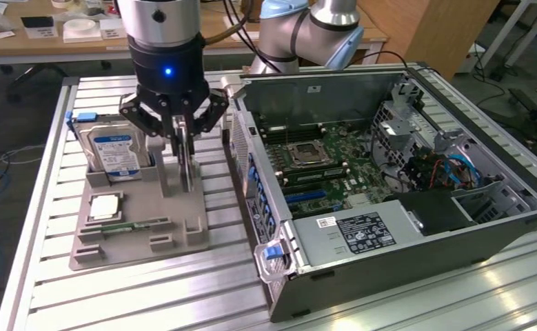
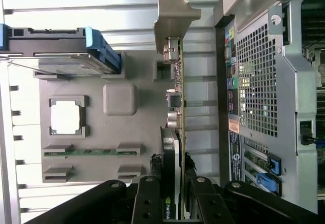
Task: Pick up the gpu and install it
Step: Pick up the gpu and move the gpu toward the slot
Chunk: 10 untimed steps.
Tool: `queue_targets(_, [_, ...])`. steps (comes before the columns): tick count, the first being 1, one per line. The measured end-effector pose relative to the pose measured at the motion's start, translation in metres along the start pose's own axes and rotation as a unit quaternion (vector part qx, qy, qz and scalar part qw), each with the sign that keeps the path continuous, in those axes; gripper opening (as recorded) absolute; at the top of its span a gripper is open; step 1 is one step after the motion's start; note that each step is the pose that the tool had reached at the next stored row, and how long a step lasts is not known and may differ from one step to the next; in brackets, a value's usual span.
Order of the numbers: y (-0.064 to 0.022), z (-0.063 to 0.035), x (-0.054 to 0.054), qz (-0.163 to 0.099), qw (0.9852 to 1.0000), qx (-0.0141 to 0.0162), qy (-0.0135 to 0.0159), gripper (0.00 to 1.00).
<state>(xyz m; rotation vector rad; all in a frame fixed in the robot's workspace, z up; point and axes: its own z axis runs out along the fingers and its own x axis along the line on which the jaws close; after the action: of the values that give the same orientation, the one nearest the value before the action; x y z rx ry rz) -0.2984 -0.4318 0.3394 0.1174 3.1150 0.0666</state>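
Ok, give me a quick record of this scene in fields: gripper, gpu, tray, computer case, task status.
gripper: gripper closed on the top edge of the gpu
gpu: upright, edge-on, at its stand on the gray tray; cannot tell if lifted clear
tray: also holds a hard drive standing upright, a square chip lying flat and a memory stick standing on edge
computer case: computer case with its side open and motherboard exposed, on the exterior view's right of the tray
task status: gpu not yet in the case

slatted metal table (image 1: 139, 300) carries grey parts holder (image 1: 130, 254) beside open computer case (image 1: 416, 272)
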Motion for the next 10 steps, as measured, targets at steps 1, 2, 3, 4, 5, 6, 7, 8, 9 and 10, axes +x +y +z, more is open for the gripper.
queue_targets(1, [0.0001, -0.0023, 0.0, 0.0, 1.0, 0.0, 0.0, 0.27])
queue_targets(2, [0.0002, -0.0047, -0.0001, 0.0, 1.0, 0.0, 0.0, 0.27])
queue_targets(3, [0.0003, -0.0072, -0.0002, 0.0, 1.0, 0.0, 0.0, 0.27])
queue_targets(4, [0.0004, -0.0096, -0.0002, 0.0, 1.0, 0.0, 0.0, 0.27])
queue_targets(5, [0.0005, -0.0115, -0.0003, 0.0, 1.0, -0.0001, 0.0, 0.27])
queue_targets(6, [0.0005, -0.0122, -0.0003, 0.0, 1.0, -0.0001, 0.0, 0.27])
queue_targets(7, [0.0005, -0.0122, -0.0003, 0.0, 1.0, -0.0001, -0.0001, 0.27])
queue_targets(8, [0.0005, -0.0122, -0.0003, 0.0, 1.0, -0.0001, -0.0001, 0.27])
queue_targets(9, [0.0005, -0.0122, -0.0003, 0.0, 1.0, -0.0001, -0.0001, 0.27])
queue_targets(10, [0.0005, -0.0122, -0.0003, 0.0, 1.0, -0.0001, 0.0, 0.27])
